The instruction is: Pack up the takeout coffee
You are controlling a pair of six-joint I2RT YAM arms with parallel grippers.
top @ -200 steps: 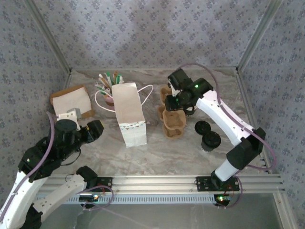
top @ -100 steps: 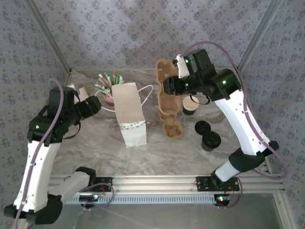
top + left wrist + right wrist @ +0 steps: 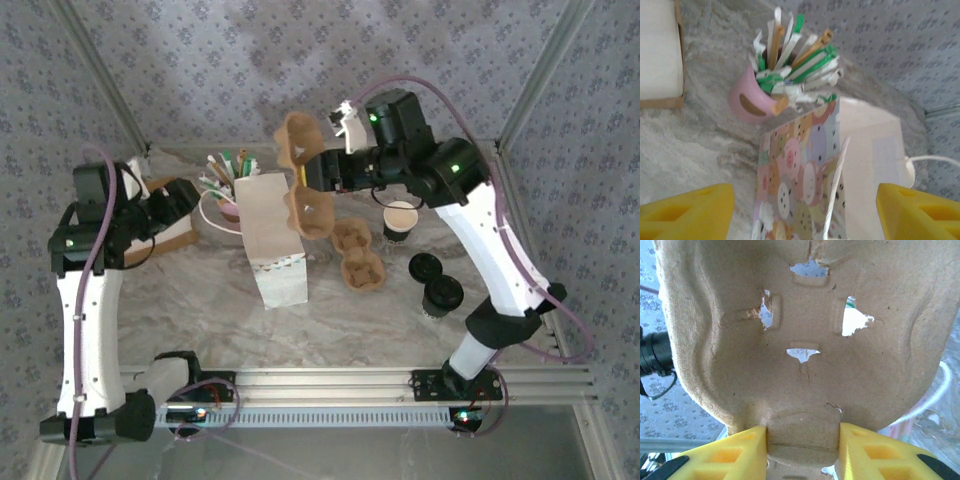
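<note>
The takeout coffee [image 3: 442, 293], a small cup under a round black lid, stands at the right of the table, away from both grippers. My right gripper [image 3: 335, 170] [image 3: 802, 450] is shut on the middle of a brown pulp cup carrier [image 3: 305, 175] [image 3: 800, 340], held in the air above the paper bag [image 3: 272, 240]. My left gripper [image 3: 185, 200] [image 3: 805, 215] is open and raised left of the bag, facing the bag's patterned side [image 3: 795, 175], with nothing between its fingers.
A second pulp carrier [image 3: 357, 255] lies right of the bag. An open dark-walled cup [image 3: 400, 220] and a loose black lid [image 3: 427, 265] sit near it. The pink cup of straws [image 3: 228, 180] [image 3: 747, 100] stands behind the bag, a cardboard box [image 3: 657, 55] at the far left.
The right arm lifted the carrier off the table and carried it left, over the bag. The left arm rose and swung back toward the bag's left side.
</note>
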